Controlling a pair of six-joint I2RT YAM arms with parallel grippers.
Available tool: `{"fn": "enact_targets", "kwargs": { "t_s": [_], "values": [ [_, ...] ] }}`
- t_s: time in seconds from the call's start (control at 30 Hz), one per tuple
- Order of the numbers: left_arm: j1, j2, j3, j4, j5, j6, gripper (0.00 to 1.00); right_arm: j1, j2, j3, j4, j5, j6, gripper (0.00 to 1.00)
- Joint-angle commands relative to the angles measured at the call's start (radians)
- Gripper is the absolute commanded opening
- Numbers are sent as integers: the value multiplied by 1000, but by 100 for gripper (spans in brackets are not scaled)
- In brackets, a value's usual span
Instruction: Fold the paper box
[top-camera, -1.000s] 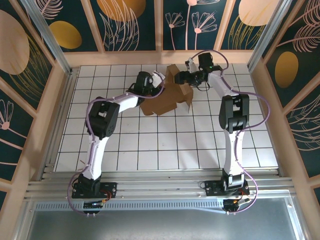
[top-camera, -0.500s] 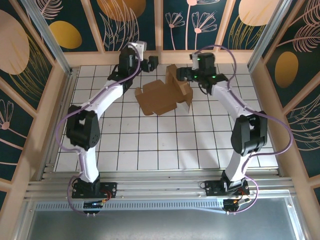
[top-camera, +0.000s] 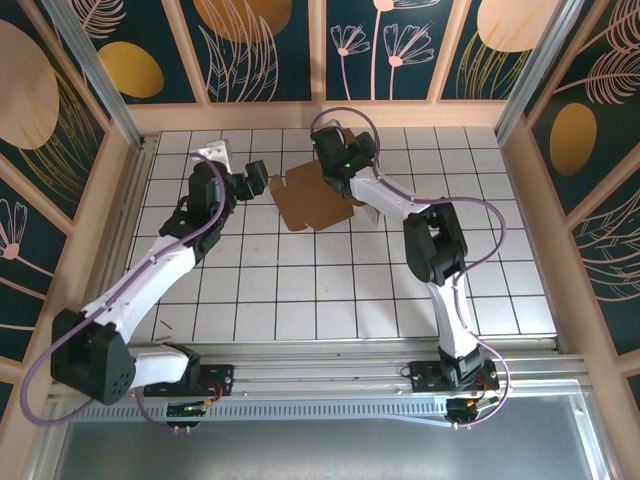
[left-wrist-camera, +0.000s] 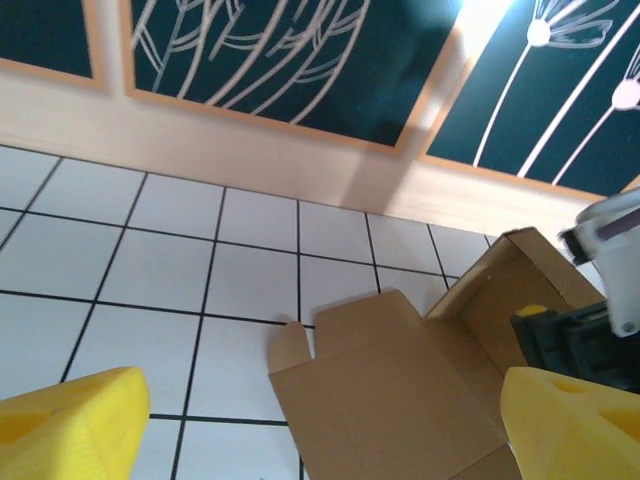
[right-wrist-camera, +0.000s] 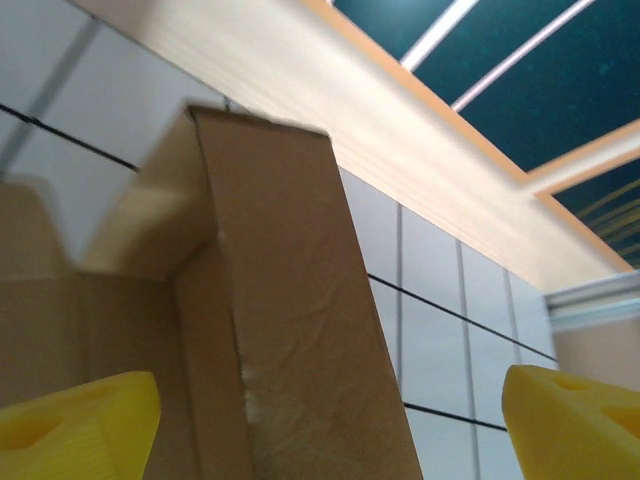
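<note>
**tilefan:** So where's the paper box (top-camera: 310, 200) sitting? Looks barely started to me.

**boxbot:** Far middle of the tiled bench (top-camera: 300, 290), close to the back wall (left-wrist-camera: 300, 170). Most of it lies flat and open on the tiles. One flap (right-wrist-camera: 290, 300) at its right end stands upright, though. I'd call it early days, since none of the other sides are up.

**tilefan:** And why's everything parked like that?

**boxbot:** The right tool (right-wrist-camera: 325, 425) hangs right over that raised flap. Its yellow fingertips (right-wrist-camera: 75, 420) are spread wide, with the cardboard between them and a gap on each side, so nothing's pinched. My guess is it's lined up to nip that flap or push it over. The left tool (left-wrist-camera: 320, 430) sits off the box's left edge, near but apart, pointing at it. Its fingers (left-wrist-camera: 70, 425) are spread wide too and hold nothing. It's backed away from the box and is waiting clear of it.

**tilefan:** Any print on the box? Logo, arrows?

**boxbot:** Nope, can't see a single letter. It's bare brown cardboard, just cut lines and creases. The wall panels (top-camera: 260, 40) are painted leaves and flowers, no words there either.
</note>
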Motion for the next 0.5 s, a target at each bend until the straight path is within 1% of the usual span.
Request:
{"fn": "enact_targets", "kwargs": {
  "t_s": [0.0, 0.03, 0.07, 0.13, 0.23, 0.3, 0.4, 0.43, 0.47],
  "values": [
    [1, -52, -55, -23, -37, -39, 93, -1, 21, -3, 148, 209, -171, 84],
    [1, -64, -62, -27, -36, -39, 93, 0, 21, -29, 208, 227, -220, 81],
    [2, -74, -69, -30, -33, -39, 94, 1, 19, -56, 265, 243, -261, 75],
    [2, -91, -81, -32, -30, -39, 94, 6, 9, -110, 380, 266, -336, 59],
    [2, -105, -94, -33, -13, -38, 95, 22, -11, -192, 540, 287, -466, 42],
    [2, -111, -99, -30, 19, -36, 95, 32, -22, -241, 632, 293, -558, 27],
    [1, -110, -84, -46, 44, -57, 96, 43, -49, -321, 787, 272, -691, 7],
    [2, -107, -75, -58, 52, -59, 96, 47, -59, -344, 827, 256, -727, 2],
    [1, -104, -64, -72, 59, -57, 96, 53, -75, -373, 866, 225, -771, 0]
  ]
}}
